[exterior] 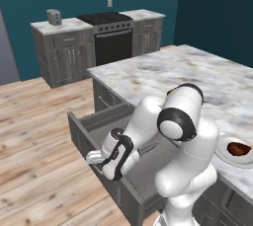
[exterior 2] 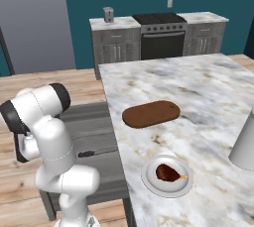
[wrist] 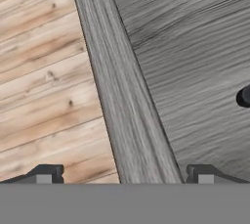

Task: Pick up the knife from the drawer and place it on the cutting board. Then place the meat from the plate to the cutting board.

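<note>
The drawer (exterior: 81, 136) stands pulled out from the island's side. The knife (exterior 2: 94, 152) lies flat on its floor, dark handle to the left; its handle end (wrist: 244, 96) shows at the right edge of the hand view. My gripper (exterior: 96, 158) hangs open and empty above the drawer's front wall (wrist: 122, 105), a hand's width from the knife, with one fingertip (wrist: 44, 175) over the floor side. On the marble top lie the reddish-brown cutting board (exterior 2: 151, 113) and, nearer me, the white plate (exterior 2: 149, 181) with the meat (exterior 2: 168, 172) on it; the meat (exterior: 239, 148) also shows at the right of the left base view.
A grey cylindrical pot (exterior 2: 245, 146) stands at the island's right edge. The open drawer juts out over the wooden floor (exterior: 34, 136). A stove (exterior 2: 161, 32) and a toaster (exterior 2: 108, 14) sit along the far wall.
</note>
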